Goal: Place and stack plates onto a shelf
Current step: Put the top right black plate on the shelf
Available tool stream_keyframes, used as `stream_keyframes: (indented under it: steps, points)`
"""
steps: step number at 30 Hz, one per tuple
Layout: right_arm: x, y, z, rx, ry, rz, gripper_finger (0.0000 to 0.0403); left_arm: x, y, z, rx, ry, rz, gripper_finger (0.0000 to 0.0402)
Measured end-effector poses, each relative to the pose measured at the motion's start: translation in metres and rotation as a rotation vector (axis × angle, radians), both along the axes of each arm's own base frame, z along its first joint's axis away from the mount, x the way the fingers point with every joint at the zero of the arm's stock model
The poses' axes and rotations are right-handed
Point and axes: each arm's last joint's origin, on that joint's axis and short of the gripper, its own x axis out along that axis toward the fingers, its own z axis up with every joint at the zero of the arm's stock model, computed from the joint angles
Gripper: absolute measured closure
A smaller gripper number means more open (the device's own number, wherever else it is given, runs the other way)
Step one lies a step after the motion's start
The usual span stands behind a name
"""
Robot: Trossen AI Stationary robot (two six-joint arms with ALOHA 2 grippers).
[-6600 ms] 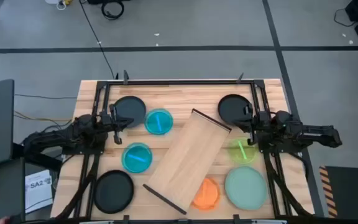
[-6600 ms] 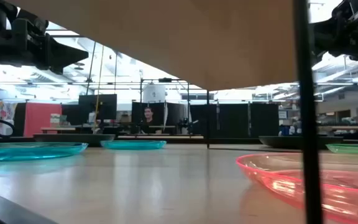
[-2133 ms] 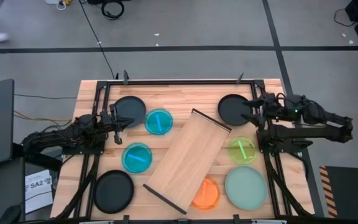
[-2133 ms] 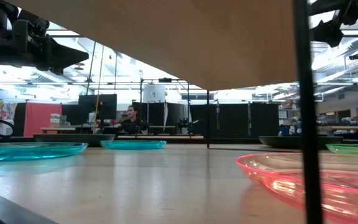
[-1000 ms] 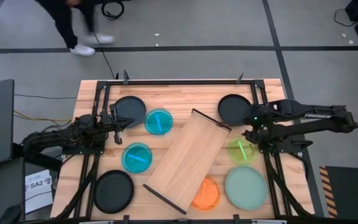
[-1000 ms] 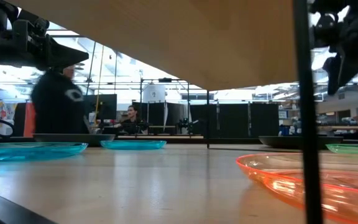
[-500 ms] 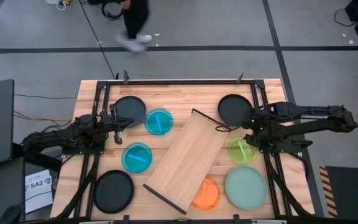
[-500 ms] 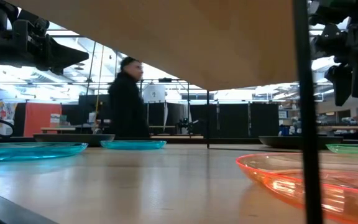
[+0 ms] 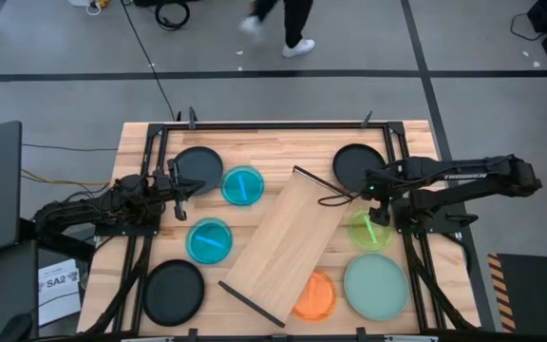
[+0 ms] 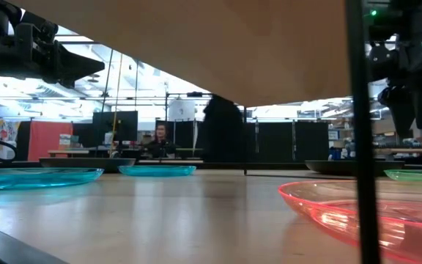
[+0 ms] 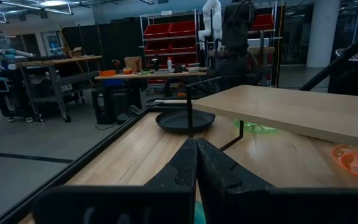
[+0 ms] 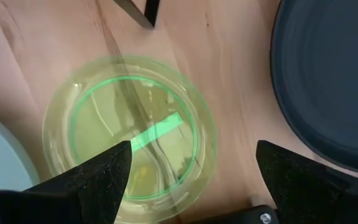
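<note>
Right gripper [image 9: 367, 220], jaws spread wide, is hung above the green plate [image 9: 369, 229] at the shelf's [image 9: 285, 243] three o'clock, apparently readied for a pickup; the left gripper [image 9: 190, 187], jaws pressed together, is parked at nine

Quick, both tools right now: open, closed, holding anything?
Left tool: closed, holding nothing, parked at the table's left side.
Right tool: open, empty, above the small green plate.

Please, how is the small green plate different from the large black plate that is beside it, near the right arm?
The green plate is translucent, so the table shows through it; the black plate is matte and opaque. The green plate is clearly smaller than the black plate. The open right pincer hangs over the green plate, while the black plate lies to one side of it. Both are round and lie flat on the table, not yet on the shelf.
</note>
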Motion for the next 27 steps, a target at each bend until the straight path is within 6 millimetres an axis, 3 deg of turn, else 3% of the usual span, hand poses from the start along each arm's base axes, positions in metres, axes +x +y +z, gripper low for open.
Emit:
stream_keyframes:
  steps: [8,27]
  points:
    - [0.001,-0.006,-0.003,0.003,0.023,-0.046,0.0053,0.0,0.0,0.0,0.0,0.0,0.0,0.039]
    - [-0.01,-0.042,-0.003,-0.025,0.034,-0.337,0.0053,0.0,0.0,0.0,0.0,0.0,0.0,0.039]
